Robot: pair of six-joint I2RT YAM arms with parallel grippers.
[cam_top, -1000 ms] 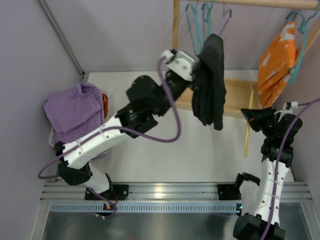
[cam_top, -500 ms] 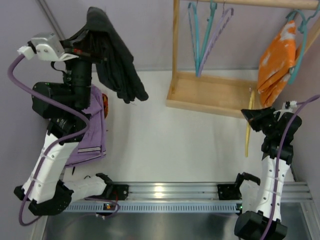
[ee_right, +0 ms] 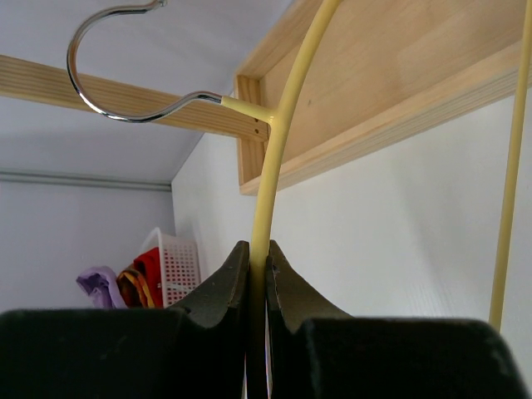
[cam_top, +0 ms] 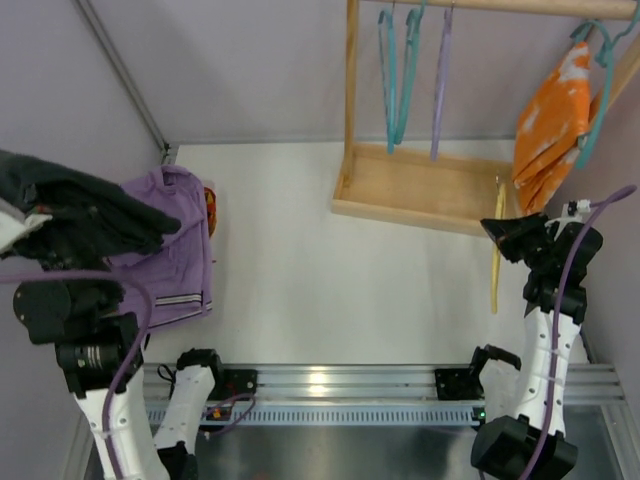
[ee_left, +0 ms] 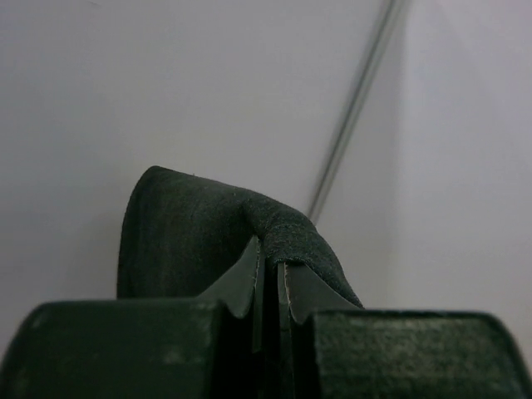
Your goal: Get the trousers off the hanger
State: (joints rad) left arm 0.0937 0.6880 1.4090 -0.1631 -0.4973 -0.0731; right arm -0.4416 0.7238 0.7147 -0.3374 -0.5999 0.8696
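The black trousers (cam_top: pixel 85 210) hang bunched from my left gripper at the far left, above the purple shirt (cam_top: pixel 175 250). In the left wrist view my left gripper (ee_left: pixel 270 270) is shut on a fold of the trousers (ee_left: pixel 183 241). The yellow hanger (cam_top: pixel 497 245) is bare and stands upright at the right, beside the wooden rack. My right gripper (cam_top: pixel 498 232) is shut on it. In the right wrist view the right gripper (ee_right: pixel 258 259) pinches the hanger's yellow rod (ee_right: pixel 278 141), with its metal hook (ee_right: pixel 112 66) pointing up and left.
A wooden rack (cam_top: pixel 420 185) stands at the back with teal hangers (cam_top: pixel 395 70) and a lilac hanger (cam_top: pixel 440 80) on its rail. An orange-and-white garment (cam_top: pixel 550 120) hangs at the far right. A white basket (ee_right: pixel 174 266) with clothes sits by the purple shirt.
My left arm has swung the trousers from the rack at centre back over to the far left, above the purple shirt. My right gripper has kept hold of the yellow hanger in place.
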